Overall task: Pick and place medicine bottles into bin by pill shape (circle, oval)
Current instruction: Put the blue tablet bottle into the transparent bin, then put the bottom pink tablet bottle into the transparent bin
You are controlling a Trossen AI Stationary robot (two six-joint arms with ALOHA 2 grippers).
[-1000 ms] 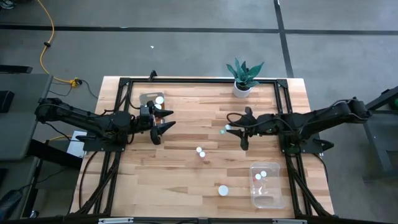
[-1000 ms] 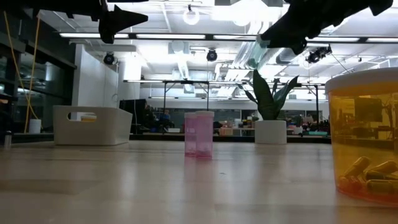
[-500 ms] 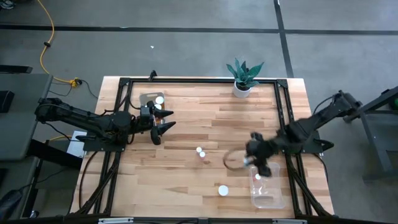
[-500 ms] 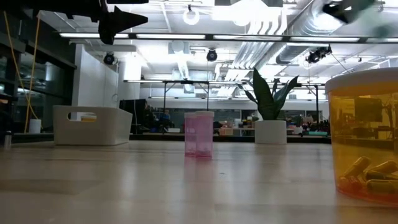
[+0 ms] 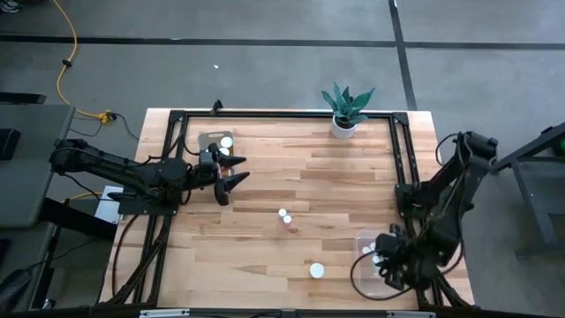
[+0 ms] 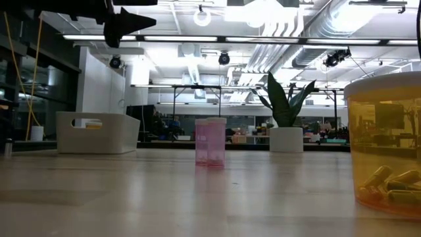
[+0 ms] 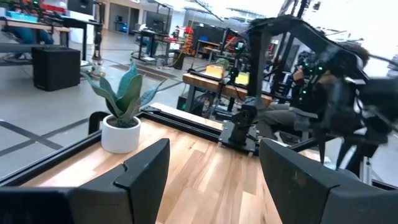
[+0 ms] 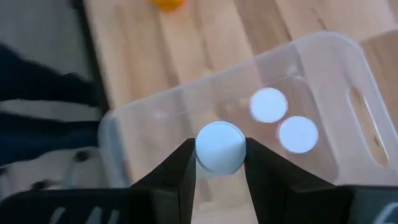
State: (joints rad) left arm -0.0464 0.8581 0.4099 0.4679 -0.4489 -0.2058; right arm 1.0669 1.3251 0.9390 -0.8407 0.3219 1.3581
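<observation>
Right gripper over the clear bin at the table's near right corner, fingers pinching a white-capped medicine bottle by its round cap. Bin: translucent plastic, rounded corners, slot handle; two more white caps sit inside. Table: pale wood planks, black frame rails.

Pink translucent bottle upright mid-table; orange bottle with oval capsules close to the low camera. White opaque bin at the far left side. Spiky-leaved plant in a white pot at the far edge.

Left gripper hovers near the white bin, fingers spread, empty.

A second ago the right gripper was mid-table near the plant; it has swung to the clear bin. Left arm unchanged.
</observation>
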